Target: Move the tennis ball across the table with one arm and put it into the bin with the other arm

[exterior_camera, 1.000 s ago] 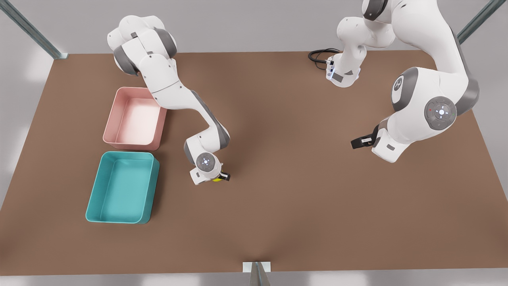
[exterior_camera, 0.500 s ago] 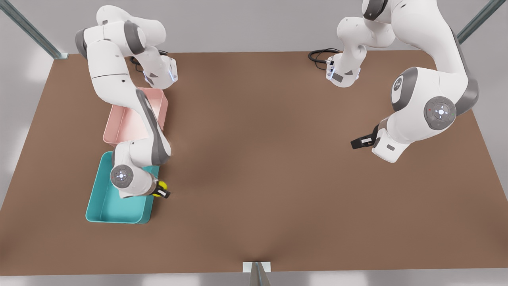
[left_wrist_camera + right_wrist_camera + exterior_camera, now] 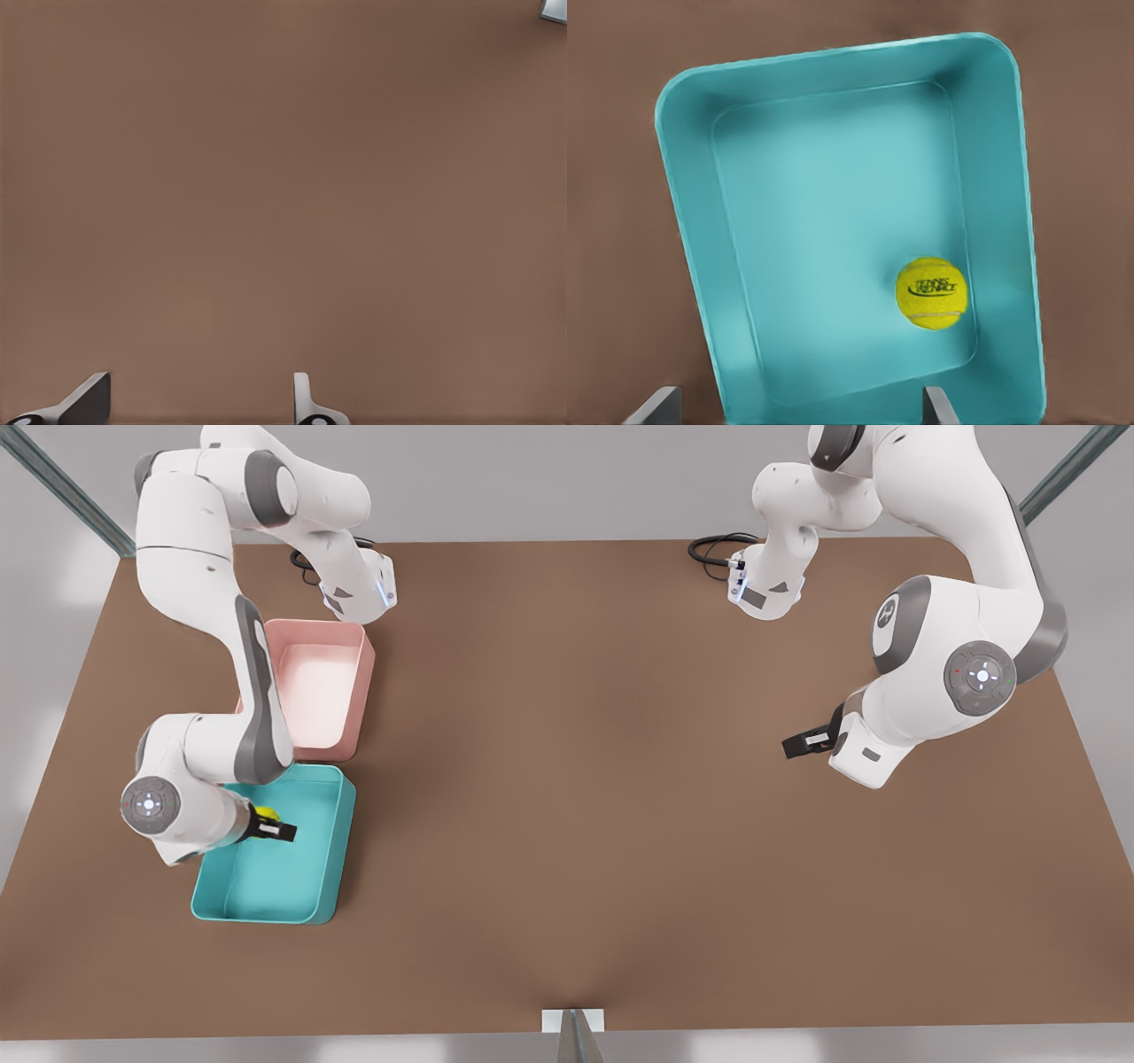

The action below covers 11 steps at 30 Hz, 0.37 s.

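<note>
The yellow-green tennis ball [image 3: 932,293] is inside the teal bin [image 3: 833,106], close to one long wall and free of any finger. My right gripper [image 3: 797,409] hangs open above the bin with its fingertips [image 3: 656,405] spread wide. In the front view that gripper [image 3: 276,832] is over the bin [image 3: 306,886] at the front view's left, with the ball [image 3: 265,813] just beside its fingers. My left gripper [image 3: 802,742] waits open over the bare brown table [image 3: 576,779] at the front view's right, and its fingertips [image 3: 306,403] have nothing between them.
A pink tub [image 3: 314,682] of like shape stands right behind the teal bin. The right arm's links reach over its near-left corner. A black cable [image 3: 713,549] lies at the back right by the left arm's base.
The right arm swung from mid-table toward the front view's left with the ball, stopping above the teal bin. Its fingers have opened and let the ball go. The left arm has stayed put.
</note>
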Tool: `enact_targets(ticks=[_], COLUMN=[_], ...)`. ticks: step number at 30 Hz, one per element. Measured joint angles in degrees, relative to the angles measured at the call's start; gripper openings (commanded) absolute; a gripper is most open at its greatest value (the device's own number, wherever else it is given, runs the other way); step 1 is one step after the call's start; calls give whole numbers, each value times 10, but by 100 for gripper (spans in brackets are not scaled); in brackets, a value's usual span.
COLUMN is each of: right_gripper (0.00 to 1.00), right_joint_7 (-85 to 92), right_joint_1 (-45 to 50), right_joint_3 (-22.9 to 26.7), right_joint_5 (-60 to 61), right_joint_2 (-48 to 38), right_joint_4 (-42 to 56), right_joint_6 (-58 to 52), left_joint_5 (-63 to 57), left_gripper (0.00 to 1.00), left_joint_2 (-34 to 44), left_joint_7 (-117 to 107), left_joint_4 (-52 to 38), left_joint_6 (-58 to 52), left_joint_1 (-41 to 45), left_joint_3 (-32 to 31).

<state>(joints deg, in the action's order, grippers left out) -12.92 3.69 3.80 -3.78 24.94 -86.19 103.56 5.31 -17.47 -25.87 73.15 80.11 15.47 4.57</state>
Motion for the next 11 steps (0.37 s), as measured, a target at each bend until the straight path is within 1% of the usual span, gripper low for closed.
enact_targets(ticks=[1, 4, 5, 8, 11], right_gripper=[100, 100, 100, 100, 100], right_joint_7=[9, 33, 38, 48, 55], right_joint_1=[-3, -8, -8, -9, -9], right_joint_3=[-3, -6, -6, -7, -7], right_joint_5=[-2, -1, 1, 11, 15], right_joint_2=[-24, -60, -82, -125, -140], right_joint_4=[15, 111, 124, 129, 122], right_joint_6=[-19, -100, -131, -204, -249], left_joint_5=[0, 0, 0, 0, 0], left_gripper=[100, 100, 100, 100, 100], left_joint_2=[0, 0, 0, 0, 0], left_joint_7=[0, -1, -1, -1, -2], left_joint_4=[0, 0, 0, 0, 0], left_joint_6=[0, -1, -1, -1, -1], left_joint_1=[0, 0, -1, 0, 1], left_joint_3=[0, 0, 0, 0, 0])
